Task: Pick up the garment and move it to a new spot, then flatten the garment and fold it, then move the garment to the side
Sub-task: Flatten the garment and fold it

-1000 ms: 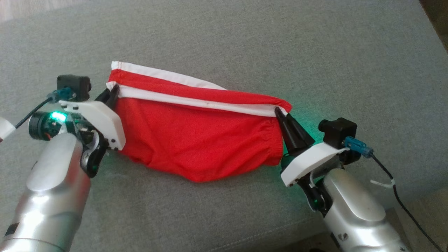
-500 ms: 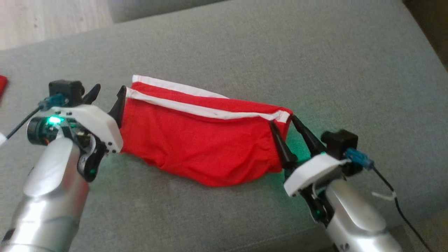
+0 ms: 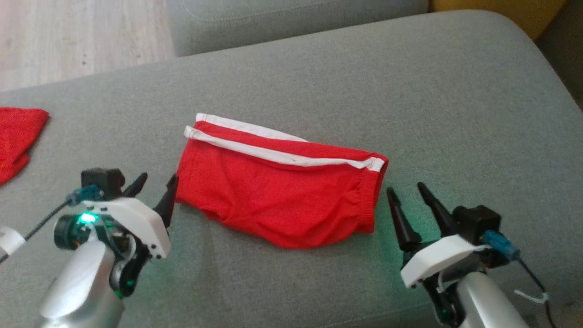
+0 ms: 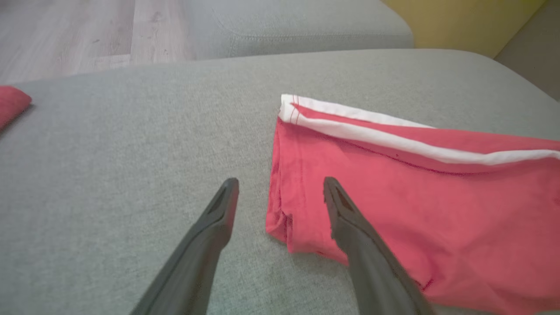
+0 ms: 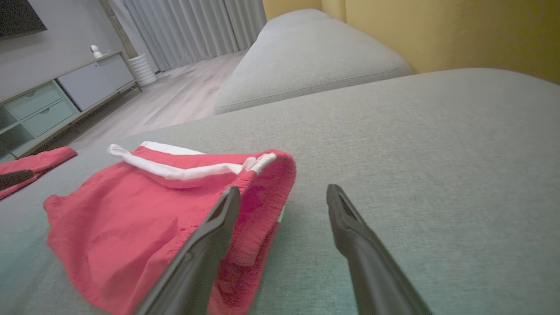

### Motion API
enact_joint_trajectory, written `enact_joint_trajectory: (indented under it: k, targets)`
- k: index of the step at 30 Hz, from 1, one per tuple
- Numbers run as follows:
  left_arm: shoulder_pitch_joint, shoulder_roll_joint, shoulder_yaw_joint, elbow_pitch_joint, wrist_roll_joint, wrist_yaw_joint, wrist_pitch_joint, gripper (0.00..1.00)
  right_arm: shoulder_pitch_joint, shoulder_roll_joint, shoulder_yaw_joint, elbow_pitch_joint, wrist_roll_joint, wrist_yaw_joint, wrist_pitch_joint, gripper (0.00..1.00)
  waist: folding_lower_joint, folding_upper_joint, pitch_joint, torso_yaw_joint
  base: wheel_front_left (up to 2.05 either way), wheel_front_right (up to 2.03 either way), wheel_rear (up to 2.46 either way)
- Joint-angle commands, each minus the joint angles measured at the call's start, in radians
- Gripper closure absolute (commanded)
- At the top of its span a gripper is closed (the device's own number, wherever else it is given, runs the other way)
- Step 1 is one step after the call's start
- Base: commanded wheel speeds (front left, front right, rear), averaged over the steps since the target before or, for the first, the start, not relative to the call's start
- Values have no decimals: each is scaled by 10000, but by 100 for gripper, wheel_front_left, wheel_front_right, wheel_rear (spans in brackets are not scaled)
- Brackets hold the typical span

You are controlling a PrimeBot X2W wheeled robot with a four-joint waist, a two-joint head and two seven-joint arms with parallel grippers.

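The garment, red shorts (image 3: 278, 193) with white side stripes, lies folded in half on the grey sofa cushion (image 3: 410, 91), stripes along its far edge. My left gripper (image 3: 157, 184) stands open just off the shorts' left end, nothing between its fingers. In the left wrist view the shorts (image 4: 420, 192) fill the right half and the open left gripper (image 4: 280, 186) straddles their near left corner from above. My right gripper (image 3: 407, 193) is open beside the waistband end. The right wrist view shows the shorts (image 5: 144, 210) at left, with the right gripper (image 5: 282, 192) empty.
Another red cloth (image 3: 16, 136) lies at the cushion's left edge. Beyond the cushion is a second grey cushion (image 3: 282, 18) and wooden floor (image 3: 77, 36). A yellow wall (image 5: 459, 30) rises behind the sofa on the right.
Both grippers have opened, let go of the shorts and drawn back toward me. The shorts now rest flat on the cushion. The camera has tilted, bringing the floor and red cloth into view.
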Motion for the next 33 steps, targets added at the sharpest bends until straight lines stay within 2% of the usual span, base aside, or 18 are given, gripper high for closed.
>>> enact_joint_trajectory:
  k: [1,7,16,20,25,26,27,29,33]
  targets:
    - [-311,197,336,-390,-39,211,21,0,-32,39,-52,-758,-205,73,132,0,3,0,184,-94,0,0,0]
    - [-259,-54,247,-275,202,860,-110,0,429,39,-644,-2227,-555,73,568,0,3,0,726,-349,0,0,0]
    - [-571,-150,315,154,408,1390,-451,0,764,39,-1007,-3647,-659,73,919,0,3,0,1155,-562,0,0,0]
    - [-778,-130,306,369,418,1430,-414,0,817,39,-1030,-4027,-627,73,1001,0,3,0,1317,-624,0,0,0]
    - [-996,-319,126,559,241,1076,-167,0,834,39,-997,-4184,-559,73,1020,0,3,0,1446,-682,0,0,0]
    - [-1020,-391,99,573,156,990,-79,12,834,39,-998,-4192,-553,73,1022,0,3,0,1461,-686,0,0,0]
    - [-1039,-447,63,582,96,916,0,51,833,39,-1000,-4193,-549,73,1019,0,3,0,1467,-689,0,0,0]
    - [-1056,-514,-4,612,27,835,135,100,835,39,-1009,-4175,-546,73,1015,0,3,0,1459,-691,0,0,0]
    - [-1056,-545,-23,629,-16,810,64,100,807,39,-1009,-4106,-500,73,971,0,3,0,1372,-663,0,0,0]
